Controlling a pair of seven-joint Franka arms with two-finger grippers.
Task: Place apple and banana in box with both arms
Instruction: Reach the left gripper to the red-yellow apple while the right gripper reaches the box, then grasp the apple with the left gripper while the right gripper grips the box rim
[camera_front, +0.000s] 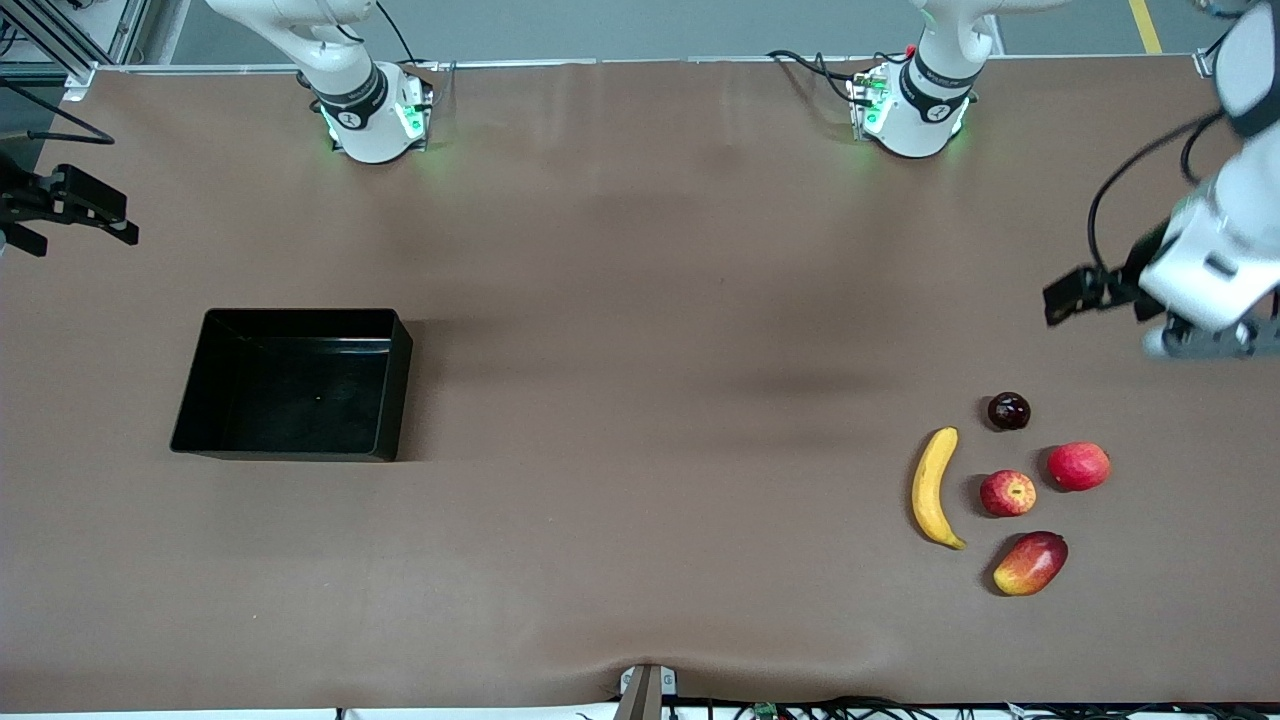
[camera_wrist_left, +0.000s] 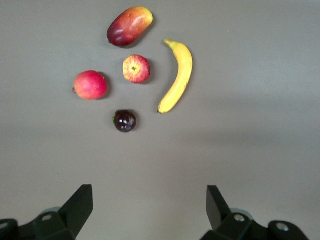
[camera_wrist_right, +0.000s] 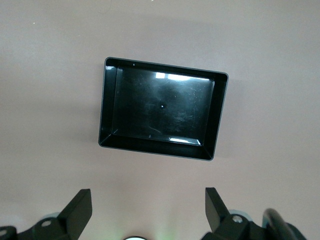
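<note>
Box (camera_front: 292, 385) at right arm's end; banana (camera_front: 933, 488) beside apple (camera_front: 1007, 493), left arm's end.

L arm comes from its base at top right of the front frame, wrist bent at the right edge; left gripper (camera_wrist_left: 149, 207) up in the air, fingers (camera_wrist_left: 80, 205) spread wide, empty. R arm from base top left; right gripper (camera_wrist_right: 148, 209) at far left edge, fingers (camera_wrist_right: 79, 207) wide apart, empty.

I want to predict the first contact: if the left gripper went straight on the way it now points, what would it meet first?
Probably bare table. The open left gripper points down short of the fruit; the dark round fruit lies closest ahead, though depth is unclear.
</note>
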